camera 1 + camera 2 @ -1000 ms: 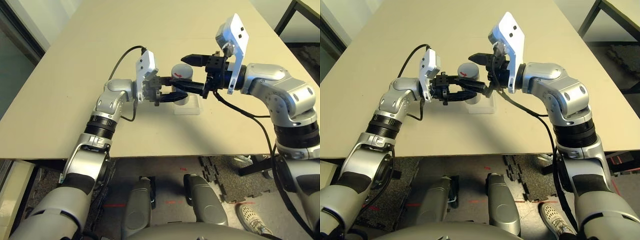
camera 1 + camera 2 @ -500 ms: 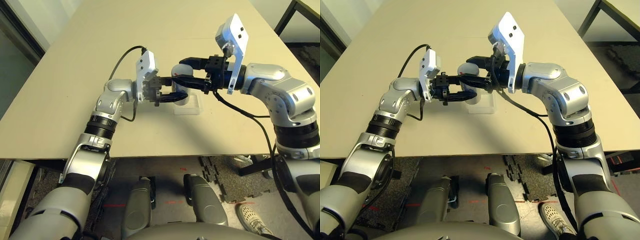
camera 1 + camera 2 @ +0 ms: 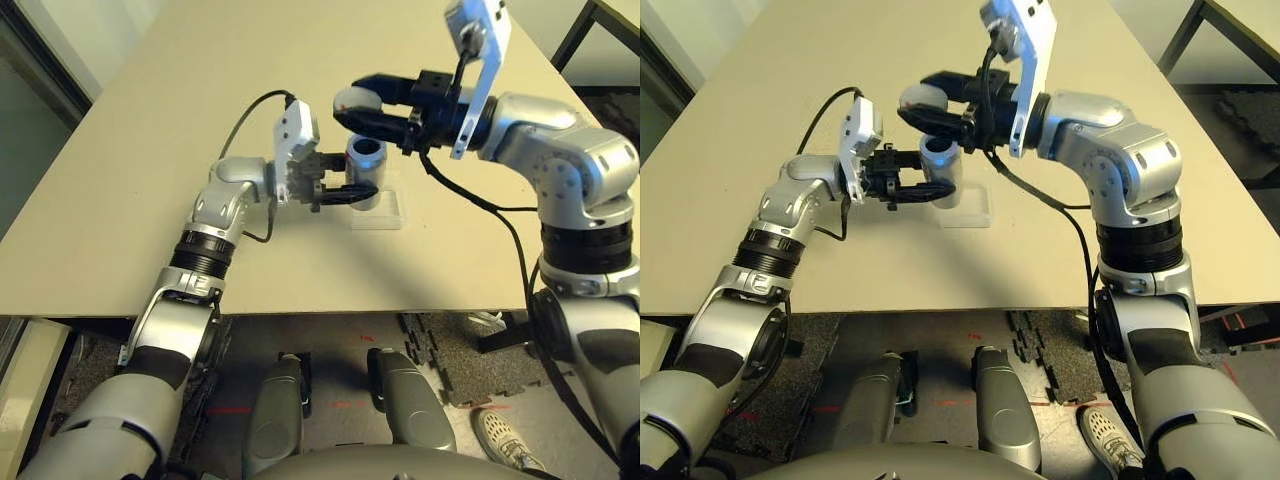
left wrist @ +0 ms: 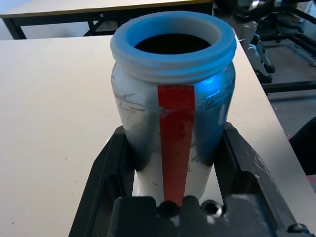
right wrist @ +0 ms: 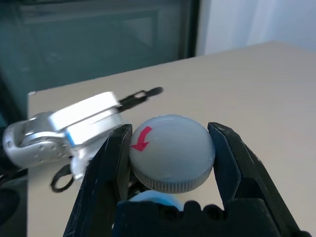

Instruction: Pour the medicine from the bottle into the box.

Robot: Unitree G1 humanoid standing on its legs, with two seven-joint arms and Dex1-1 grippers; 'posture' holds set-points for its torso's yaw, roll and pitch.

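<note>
Bottle [image 3: 365, 172] is held upright and uncapped over the middle of the table [image 3: 150, 180], its round mouth open to the ceiling and its base in the air above the left part of the box [image 3: 385, 212], the clear shallow tray. The left gripper [image 4: 173, 163] is clamped on the bottle's lower body, one black finger on each side. On the silvery wall facing the left wrist camera runs a plain red vertical strip with faint scratches around it; no writing can be read there. A pale threaded rim rings the dark opening. The right gripper [image 5: 173, 153] is raised above and slightly behind the bottle, its two fingers closed on the cap [image 5: 172, 152], a round grey lid with a ribbed edge and a red bent arrow printed on its top. Cap and bottle are apart, with clear air between them.
</note>
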